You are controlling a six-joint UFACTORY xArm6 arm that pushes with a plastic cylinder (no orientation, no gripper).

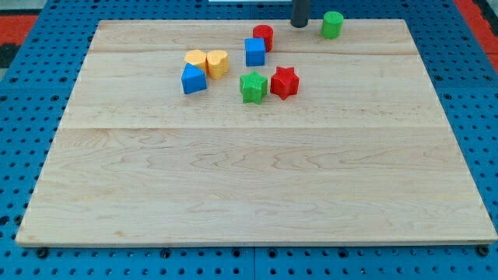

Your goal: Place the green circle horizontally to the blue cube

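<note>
The green circle [332, 24] stands near the top edge of the wooden board, right of centre. The blue cube [254, 51] sits lower and to the left of it, touching a red cylinder [263, 36] at its upper right. My tip [299, 25] is at the top edge, just left of the green circle and right of the red cylinder, a small gap from each.
A green star [253, 87] and a red star [285, 82] lie below the blue cube. Two yellow blocks [207, 61] and a blue triangular block [194, 79] lie to its left. The wooden board [249, 179] rests on a blue pegboard.
</note>
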